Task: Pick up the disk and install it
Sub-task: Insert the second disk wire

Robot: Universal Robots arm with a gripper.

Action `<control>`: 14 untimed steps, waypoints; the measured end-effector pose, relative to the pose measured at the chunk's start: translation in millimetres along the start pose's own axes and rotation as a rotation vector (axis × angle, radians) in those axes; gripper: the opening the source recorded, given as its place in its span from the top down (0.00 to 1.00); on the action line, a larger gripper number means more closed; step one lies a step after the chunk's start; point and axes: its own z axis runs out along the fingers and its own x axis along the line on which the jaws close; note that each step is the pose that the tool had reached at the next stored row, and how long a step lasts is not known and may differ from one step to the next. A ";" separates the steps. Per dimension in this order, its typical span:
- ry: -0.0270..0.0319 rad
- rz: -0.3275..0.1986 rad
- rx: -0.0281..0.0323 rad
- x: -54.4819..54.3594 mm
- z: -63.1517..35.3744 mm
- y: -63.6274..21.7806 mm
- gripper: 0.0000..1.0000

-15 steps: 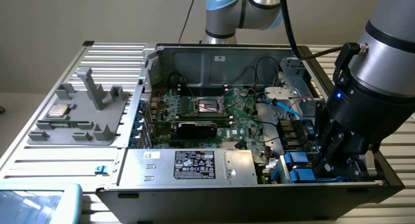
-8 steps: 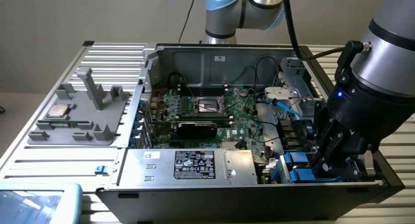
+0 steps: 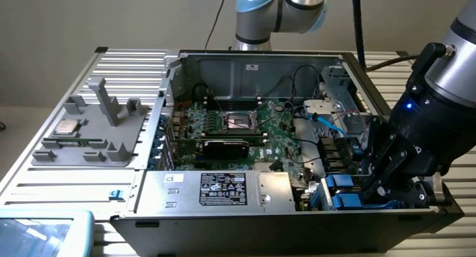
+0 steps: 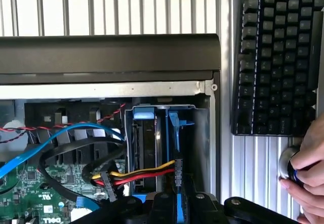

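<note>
the claw (image 3: 398, 187) reaches down into the open computer case (image 3: 246, 62) at the drive bay in the corner; whether its fingers are apart or together i cannot tell. the disk (image 4: 172, 148), edged by blue rails, stands in the bay directly beneath the claw. a keyboard (image 4: 276, 57) lies outside the case, a person's hand (image 4: 306, 183) near it

The disk (image 4: 152, 153) is standing on edge inside the drive bay at the computer case's front corner, framed by bright blue plastic rails. In the exterior view its blue rails (image 3: 344, 191) are showing at the case's lower right corner.
</note>
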 end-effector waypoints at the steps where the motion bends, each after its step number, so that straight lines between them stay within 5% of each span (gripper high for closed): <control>1: -0.0003 -0.001 0.0090 0.1 -0.1 2.6 0.84; 5: -0.0017 -0.002 0.0493 0.3 -0.5 10.1 0.84; 6: -0.0020 -0.003 0.0549 0.4 -0.6 11.0 0.84; 9: -0.0019 -0.003 0.0566 0.4 -0.7 12.0 0.84; 10: -0.0021 -0.003 0.0636 0.5 -0.8 13.5 0.84; 14: -0.0036 -0.005 0.1076 1.0 -1.2 18.4 0.84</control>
